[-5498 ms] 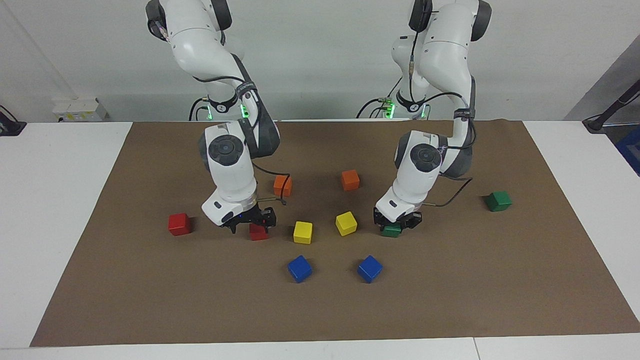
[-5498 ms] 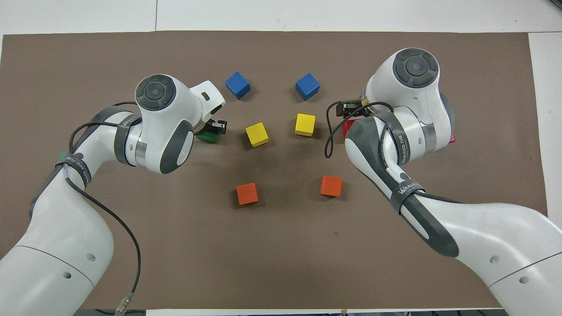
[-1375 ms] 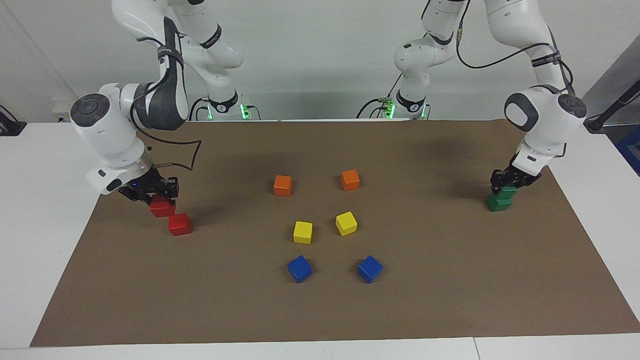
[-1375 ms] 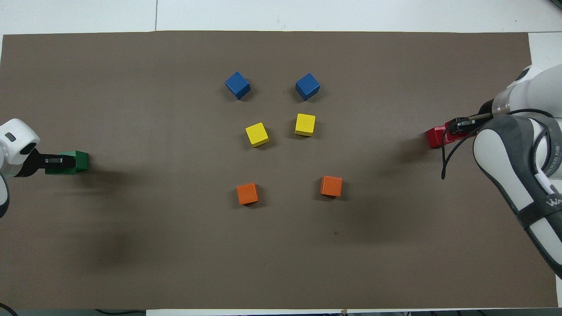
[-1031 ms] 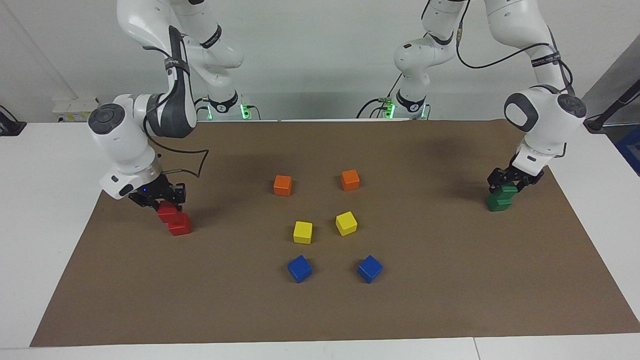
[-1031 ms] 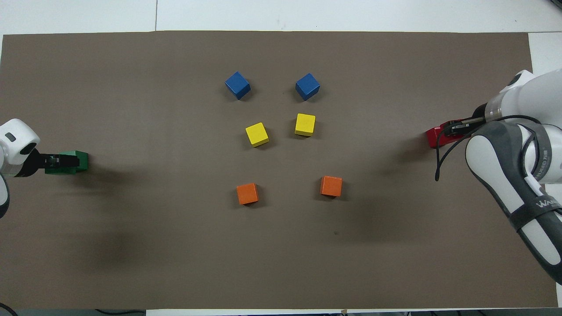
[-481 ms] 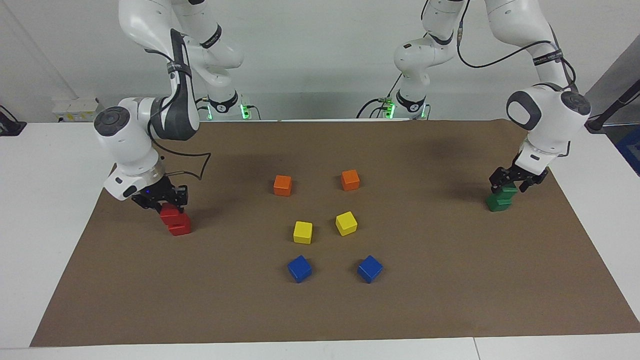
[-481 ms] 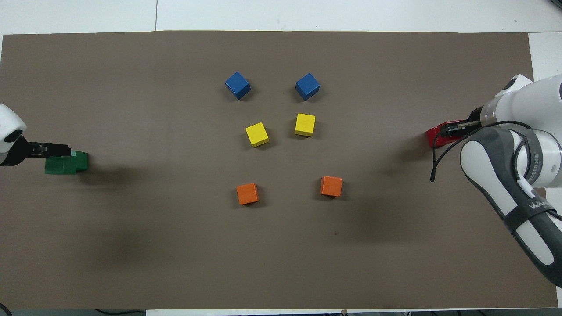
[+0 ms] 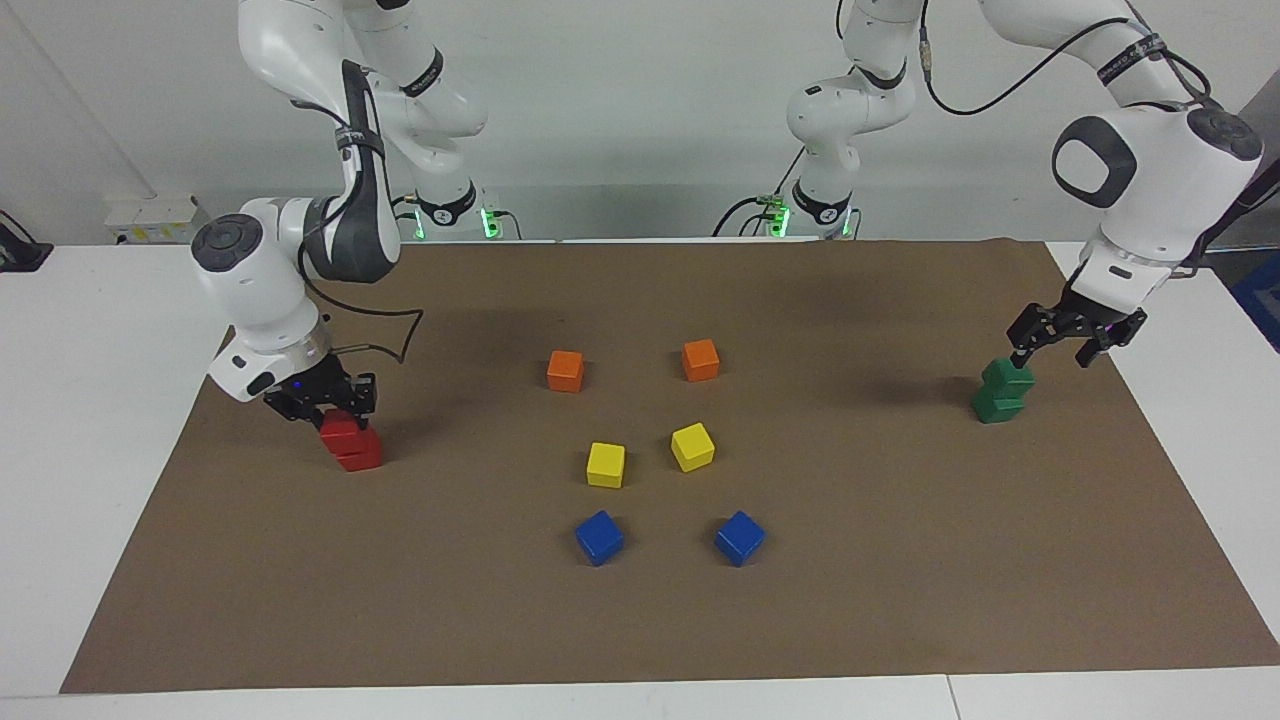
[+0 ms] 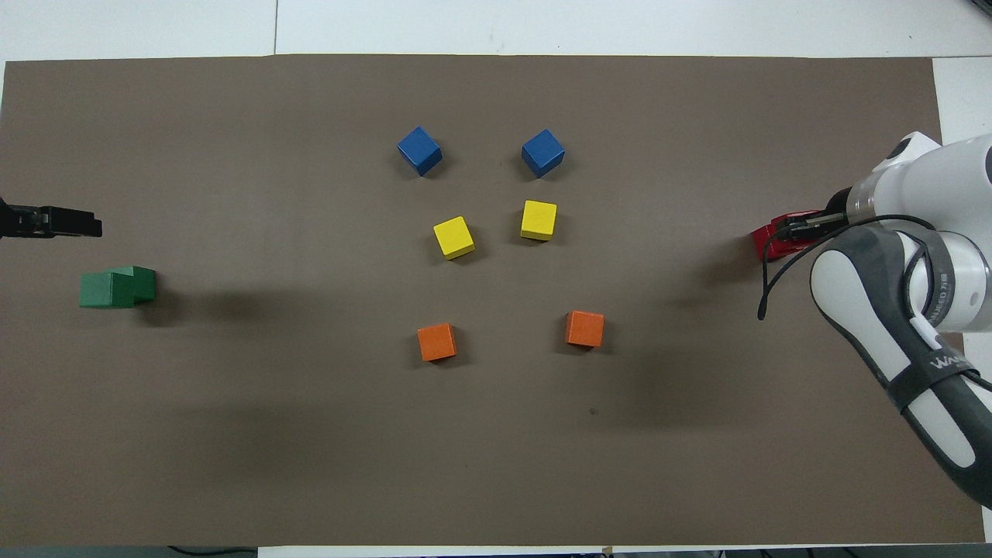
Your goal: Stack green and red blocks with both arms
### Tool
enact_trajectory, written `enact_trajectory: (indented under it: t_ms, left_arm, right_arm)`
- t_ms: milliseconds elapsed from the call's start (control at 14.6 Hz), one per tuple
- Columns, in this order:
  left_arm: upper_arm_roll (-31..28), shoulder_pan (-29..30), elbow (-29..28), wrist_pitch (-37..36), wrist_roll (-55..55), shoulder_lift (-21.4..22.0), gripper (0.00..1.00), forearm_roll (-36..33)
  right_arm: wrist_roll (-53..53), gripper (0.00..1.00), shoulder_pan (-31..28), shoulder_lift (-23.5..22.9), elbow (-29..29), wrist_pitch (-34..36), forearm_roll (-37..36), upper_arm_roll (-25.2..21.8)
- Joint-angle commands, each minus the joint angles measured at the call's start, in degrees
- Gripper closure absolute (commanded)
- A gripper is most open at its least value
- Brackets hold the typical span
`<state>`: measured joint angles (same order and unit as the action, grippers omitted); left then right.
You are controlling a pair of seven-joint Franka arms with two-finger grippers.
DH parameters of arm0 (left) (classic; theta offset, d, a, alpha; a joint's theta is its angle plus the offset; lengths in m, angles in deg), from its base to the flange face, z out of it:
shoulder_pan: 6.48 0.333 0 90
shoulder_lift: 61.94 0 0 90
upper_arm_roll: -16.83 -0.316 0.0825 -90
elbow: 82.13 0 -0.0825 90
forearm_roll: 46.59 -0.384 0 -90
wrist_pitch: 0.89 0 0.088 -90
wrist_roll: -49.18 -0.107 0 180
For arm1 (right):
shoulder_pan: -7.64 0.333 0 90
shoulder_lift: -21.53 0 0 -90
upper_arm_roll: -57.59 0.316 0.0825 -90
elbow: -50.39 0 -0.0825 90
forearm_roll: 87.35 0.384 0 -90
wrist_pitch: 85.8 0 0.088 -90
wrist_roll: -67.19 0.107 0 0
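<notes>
Two green blocks are stacked near the left arm's end of the mat, the upper green block [image 9: 1007, 377] shifted sideways on the lower green block [image 9: 989, 406]; they also show in the overhead view [image 10: 108, 288]. My left gripper [image 9: 1056, 343] [image 10: 74, 224] is open and empty, raised above that stack. Near the right arm's end, the upper red block [image 9: 340, 431] rests on the lower red block [image 9: 361, 459], shifted sideways. My right gripper [image 9: 327, 402] [image 10: 798, 227] is shut on the upper red block; only part of the red blocks [image 10: 769, 239] shows from overhead.
In the middle of the brown mat [image 9: 900, 560] lie two orange cubes [image 9: 565, 371] [image 9: 701, 360], two yellow cubes [image 9: 606, 465] [image 9: 692, 446] and two blue cubes [image 9: 599, 537] [image 9: 739, 537]. White table [image 9: 90, 400] borders the mat.
My left gripper has let go of the upper green block and risen off the stack. My right gripper has brought the red block down onto the other red block and stays on it.
</notes>
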<state>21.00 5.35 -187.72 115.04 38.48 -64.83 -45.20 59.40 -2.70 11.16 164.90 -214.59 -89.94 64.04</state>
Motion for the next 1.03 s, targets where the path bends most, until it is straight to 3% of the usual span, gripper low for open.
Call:
enact_trajectory:
  t_ms: [0,962]
  left_arm:
    - [-0.5,-2.8,3.4,-5.0,6.8,1.5,0.0,0.4]
    - [0.7,-5.3,12.9,-24.2,14.0,5.0,0.0,0.5]
  right_arm:
    - [-1.0,1.0,-0.7,-0.1,1.1,-1.7,1.1,0.6]
    - [-1.1,1.0,-0.9,-0.9,1.2,-1.7,1.1,0.6]
